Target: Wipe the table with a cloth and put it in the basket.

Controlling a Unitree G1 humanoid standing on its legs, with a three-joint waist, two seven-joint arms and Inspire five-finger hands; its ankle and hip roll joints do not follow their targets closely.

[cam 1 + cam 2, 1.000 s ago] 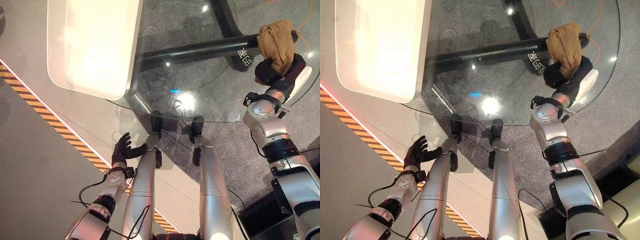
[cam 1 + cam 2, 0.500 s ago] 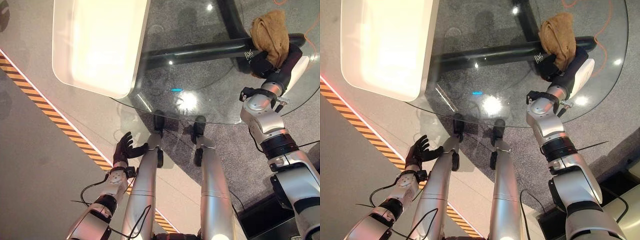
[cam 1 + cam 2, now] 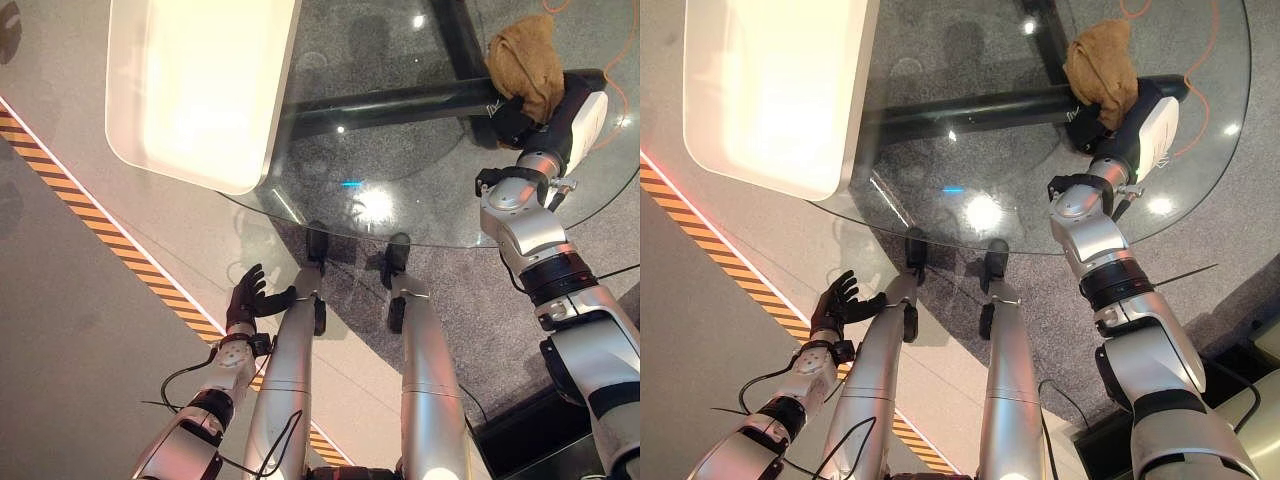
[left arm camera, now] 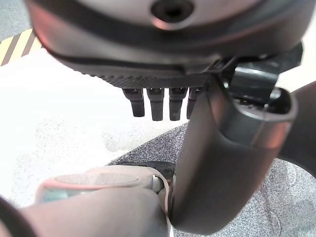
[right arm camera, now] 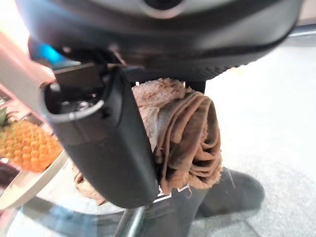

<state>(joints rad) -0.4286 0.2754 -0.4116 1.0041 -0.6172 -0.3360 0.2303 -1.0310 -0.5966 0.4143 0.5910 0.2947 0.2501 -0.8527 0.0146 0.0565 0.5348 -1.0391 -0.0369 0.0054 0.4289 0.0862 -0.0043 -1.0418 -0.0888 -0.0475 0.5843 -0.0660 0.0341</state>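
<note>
Left hand (image 3: 246,298) is hanging low with fingers spread and relaxed, just off the near edge of the round glass table (image 3: 400,190). Further out over that table, the right hand (image 3: 515,120) is clutching the bunched-up tan terry cloth (image 3: 527,58) against its palm.

I'm standing in what looks like a showroom or demo hall, not a home: grey speckled carpet (image 3: 470,300) underfoot, a yellow-and-black hazard stripe (image 3: 110,250) taped across smooth floor (image 3: 60,350), a round glass worktop (image 3: 400,190) on black legs, a white basket on top.
</note>
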